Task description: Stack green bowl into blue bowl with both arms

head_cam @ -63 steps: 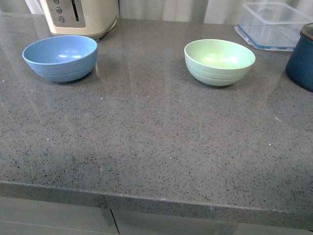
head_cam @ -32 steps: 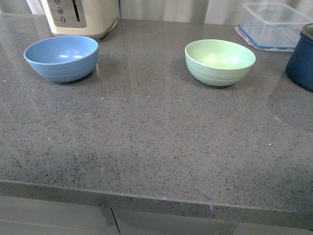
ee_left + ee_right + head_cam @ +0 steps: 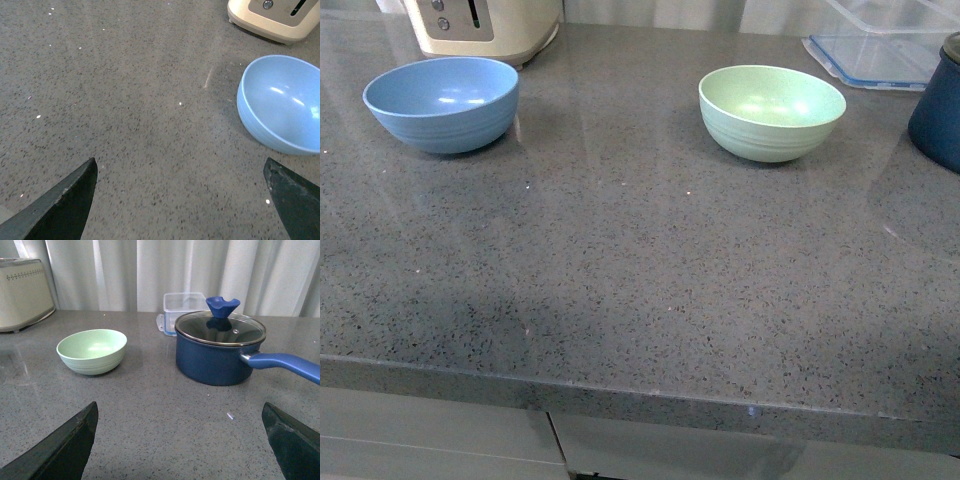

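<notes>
green bowl (image 3: 772, 112) sits upright on counter (image 3: 640, 280), well apart from blue bowl (image 3: 441, 103). prob light, stiff, slick-ish plastic imo, so pinch the rim. left gripper (image 3: 180, 202) + right gripper (image 3: 180, 442) both spread wide, holding nothing.

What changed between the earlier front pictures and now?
Only the view changed. Everything in the front view slid slightly up the picture together, so the camera seems to have shifted, not the things. The blue bowl and green bowl sit apart on the counter as before, both empty. Nothing was taken hold of or let go.
</notes>
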Controlling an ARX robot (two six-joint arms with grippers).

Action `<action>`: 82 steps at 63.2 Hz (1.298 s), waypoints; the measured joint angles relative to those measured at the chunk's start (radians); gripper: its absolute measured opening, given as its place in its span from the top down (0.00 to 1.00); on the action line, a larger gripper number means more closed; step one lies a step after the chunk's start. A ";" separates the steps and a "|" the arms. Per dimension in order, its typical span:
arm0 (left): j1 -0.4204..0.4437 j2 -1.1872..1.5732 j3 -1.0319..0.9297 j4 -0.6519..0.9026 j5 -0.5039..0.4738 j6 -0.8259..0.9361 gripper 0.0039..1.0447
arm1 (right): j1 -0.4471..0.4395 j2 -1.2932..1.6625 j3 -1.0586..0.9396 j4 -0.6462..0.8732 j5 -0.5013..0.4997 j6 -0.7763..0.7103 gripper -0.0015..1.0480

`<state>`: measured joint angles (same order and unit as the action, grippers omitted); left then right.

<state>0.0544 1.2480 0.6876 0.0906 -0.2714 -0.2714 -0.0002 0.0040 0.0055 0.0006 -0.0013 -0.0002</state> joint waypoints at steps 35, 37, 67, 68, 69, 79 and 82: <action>-0.016 0.436 0.411 -0.064 0.073 -0.061 0.06 | 0.000 0.000 0.000 0.000 0.000 0.000 0.10; -0.016 0.454 0.435 -0.080 0.073 -0.069 0.06 | 0.000 0.000 0.000 0.000 0.000 0.000 0.10; -0.043 0.632 0.610 -0.149 0.063 -0.101 0.06 | 0.000 0.000 0.000 0.000 0.000 0.000 0.10; -0.045 0.636 0.611 -0.149 0.063 -0.101 0.06 | 0.000 0.000 0.000 0.000 0.000 0.000 0.10; -0.047 0.639 0.612 -0.149 0.063 -0.101 0.06 | 0.000 0.000 0.000 0.000 0.000 0.000 0.10; -0.056 0.667 0.612 -0.145 0.061 -0.102 0.06 | 0.000 0.000 0.000 0.000 0.000 0.000 0.10; -0.056 0.674 0.613 -0.142 0.058 -0.102 0.06 | 0.000 0.000 0.000 0.000 0.000 0.000 0.10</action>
<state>-0.0021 1.9224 1.3003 -0.0517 -0.2138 -0.3733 -0.0002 0.0040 0.0055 0.0006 -0.0013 0.0002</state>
